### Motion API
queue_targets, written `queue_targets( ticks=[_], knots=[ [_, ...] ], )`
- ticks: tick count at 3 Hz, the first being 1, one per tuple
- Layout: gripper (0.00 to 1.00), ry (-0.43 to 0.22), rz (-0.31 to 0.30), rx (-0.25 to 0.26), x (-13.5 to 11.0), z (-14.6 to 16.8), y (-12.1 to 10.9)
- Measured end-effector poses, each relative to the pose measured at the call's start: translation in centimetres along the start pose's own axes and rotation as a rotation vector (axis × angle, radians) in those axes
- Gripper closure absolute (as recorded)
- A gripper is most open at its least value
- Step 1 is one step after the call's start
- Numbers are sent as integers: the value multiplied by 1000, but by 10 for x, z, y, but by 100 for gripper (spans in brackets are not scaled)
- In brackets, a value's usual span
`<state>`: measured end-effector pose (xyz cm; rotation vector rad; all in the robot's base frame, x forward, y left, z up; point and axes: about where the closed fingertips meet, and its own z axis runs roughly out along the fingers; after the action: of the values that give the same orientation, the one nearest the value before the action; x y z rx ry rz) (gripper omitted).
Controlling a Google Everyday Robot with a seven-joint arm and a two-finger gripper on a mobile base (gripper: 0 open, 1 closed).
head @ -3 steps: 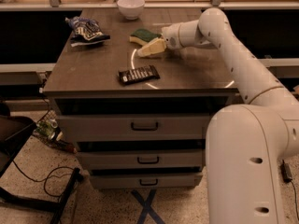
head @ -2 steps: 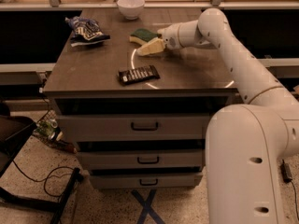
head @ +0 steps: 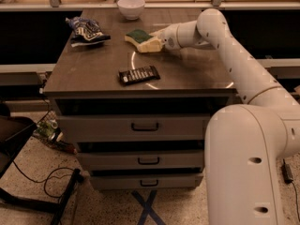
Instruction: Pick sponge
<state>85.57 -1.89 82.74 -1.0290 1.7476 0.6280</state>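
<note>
The sponge point(head: 142, 40), with a dark green top and a pale yellow foam body, sits at the back middle of the brown table point(head: 98, 71). My gripper point(head: 158, 40) reaches in from the right and meets the sponge's right end. The white arm point(head: 225, 41) stretches over the table's right side. I cannot see whether the sponge rests on the table or is lifted just off it.
A white bowl point(head: 131, 6) stands at the back edge behind the sponge. A crumpled blue chip bag point(head: 86, 31) lies at the back left. A dark flat candy bar wrapper point(head: 138, 74) lies nearer the front. Drawers point(head: 140, 125) sit under the tabletop.
The gripper and the sponge have shifted slightly to the left together. The other objects have not moved.
</note>
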Motion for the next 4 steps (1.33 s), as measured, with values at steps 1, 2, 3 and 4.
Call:
queue_targets(
  ticks=[1, 2, 3, 4],
  knots=[
    [87, 0, 0, 0, 0, 0, 0],
    [100, 0, 0, 0, -3, -1, 0],
    [100, 0, 0, -1, -3, -1, 0],
    [100, 0, 0, -1, -3, -1, 0]
  ],
)
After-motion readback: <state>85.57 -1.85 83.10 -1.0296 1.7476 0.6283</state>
